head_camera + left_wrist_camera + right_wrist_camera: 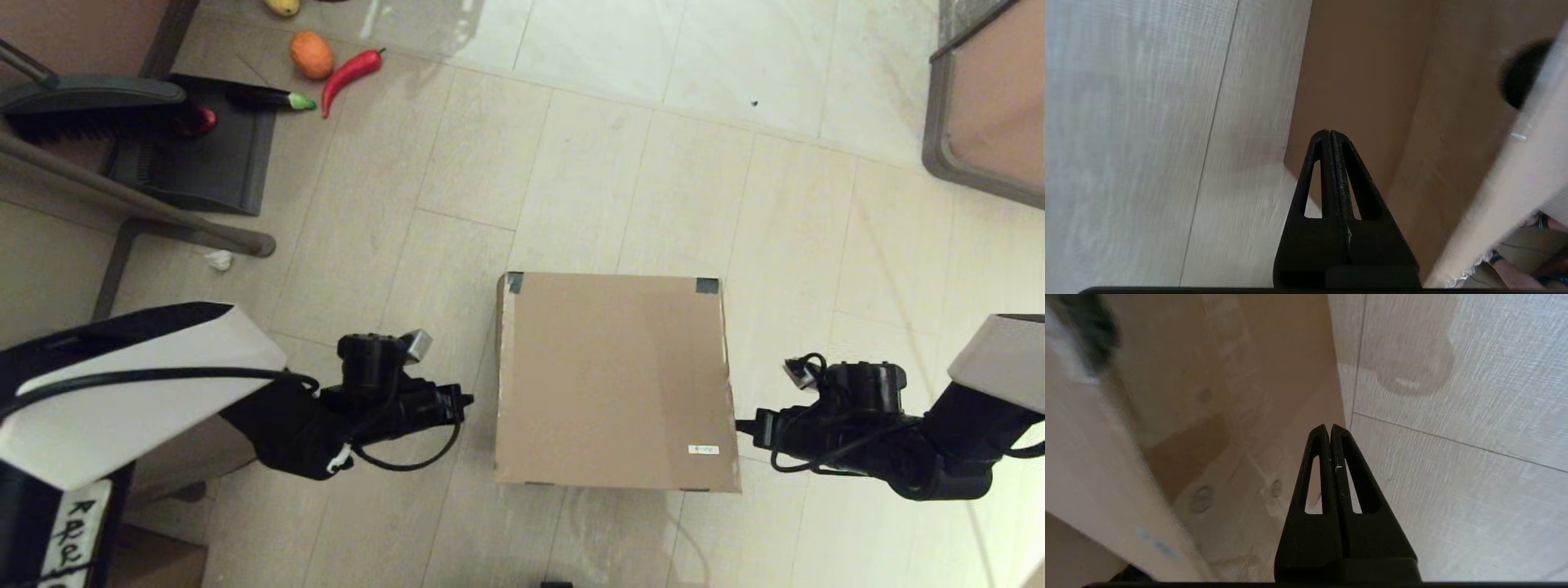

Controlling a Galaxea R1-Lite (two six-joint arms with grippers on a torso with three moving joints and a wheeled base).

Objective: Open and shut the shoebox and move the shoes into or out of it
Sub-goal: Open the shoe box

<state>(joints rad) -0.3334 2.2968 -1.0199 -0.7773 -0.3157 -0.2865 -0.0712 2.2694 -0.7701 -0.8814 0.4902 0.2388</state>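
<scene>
Closed end effectors, left (467, 400) and right (741, 425), flank the lidded shoebox (612, 380); floor between is bare.

The shoebox (612, 380) lies lid-down-closed on the floor (653, 163), centred before the robot. The left gripper (467, 400) is just beside its left side, the right gripper (741, 425) just beside its right side near the label (703, 450). Far behind and left of the shoebox lie a dustpan (200, 151), a chili (349, 75) and an orange fruit (311, 55).
</scene>
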